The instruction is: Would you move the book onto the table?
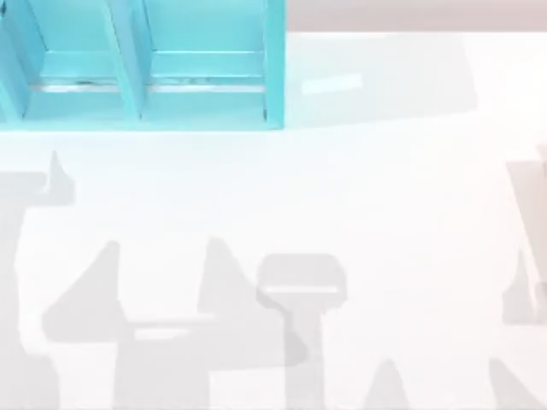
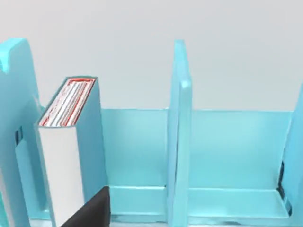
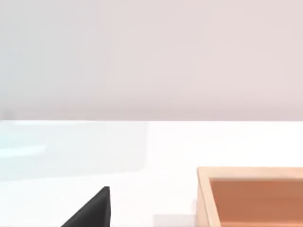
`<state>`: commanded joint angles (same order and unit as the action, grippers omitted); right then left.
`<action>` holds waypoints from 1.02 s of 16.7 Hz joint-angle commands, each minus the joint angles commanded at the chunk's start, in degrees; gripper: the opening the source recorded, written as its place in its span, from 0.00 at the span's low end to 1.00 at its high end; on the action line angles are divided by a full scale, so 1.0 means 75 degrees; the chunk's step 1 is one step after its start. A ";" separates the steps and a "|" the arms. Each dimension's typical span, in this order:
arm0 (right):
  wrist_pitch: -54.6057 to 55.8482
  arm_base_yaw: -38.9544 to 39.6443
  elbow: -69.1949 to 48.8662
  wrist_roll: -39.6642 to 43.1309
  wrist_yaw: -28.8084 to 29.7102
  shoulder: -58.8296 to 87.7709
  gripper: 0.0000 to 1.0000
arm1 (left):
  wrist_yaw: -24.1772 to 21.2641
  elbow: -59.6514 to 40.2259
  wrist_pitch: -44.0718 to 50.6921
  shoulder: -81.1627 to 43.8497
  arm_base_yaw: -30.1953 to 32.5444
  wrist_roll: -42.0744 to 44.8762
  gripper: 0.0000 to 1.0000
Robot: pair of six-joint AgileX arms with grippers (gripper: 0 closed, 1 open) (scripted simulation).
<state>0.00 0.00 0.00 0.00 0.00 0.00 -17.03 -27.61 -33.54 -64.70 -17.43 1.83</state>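
The book (image 2: 71, 156) stands upright in a compartment of the turquoise shelf unit (image 2: 180, 142), against one of its side walls. It has a teal cover, and its white side faces my left wrist camera. A black part of my left gripper (image 2: 92, 213) juts into the left wrist view just in front of the book's lower end. From above, the shelf unit (image 1: 205, 64) sits at the back left of the white table (image 1: 359, 213). A black part of my right gripper (image 3: 92, 210) hangs over the table (image 3: 142, 151).
A shallow wooden box (image 3: 251, 194) lies on the table close to my right gripper. An upright divider (image 2: 179, 132) separates the book's compartment from the one beside it. Grey arm shadows fall across the table's front half.
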 joint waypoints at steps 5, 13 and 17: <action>0.0000 0.0000 0.0000 0.0000 0.0000 0.0000 1.00 | -0.1087 -0.1711 -0.2060 -0.4226 -0.0937 0.0174 1.00; 0.0000 0.0000 0.0000 0.0000 0.0000 0.0000 1.00 | -0.2244 -0.3425 -0.4105 -0.8016 -0.1706 0.0391 1.00; 0.0000 0.0000 0.0000 0.0000 0.0000 0.0000 1.00 | -0.2299 -0.3501 -0.4195 -0.8164 -0.1733 0.0401 1.00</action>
<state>0.00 0.00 0.00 0.00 0.00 0.00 -34.27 -53.87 -65.00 -125.93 -30.43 4.84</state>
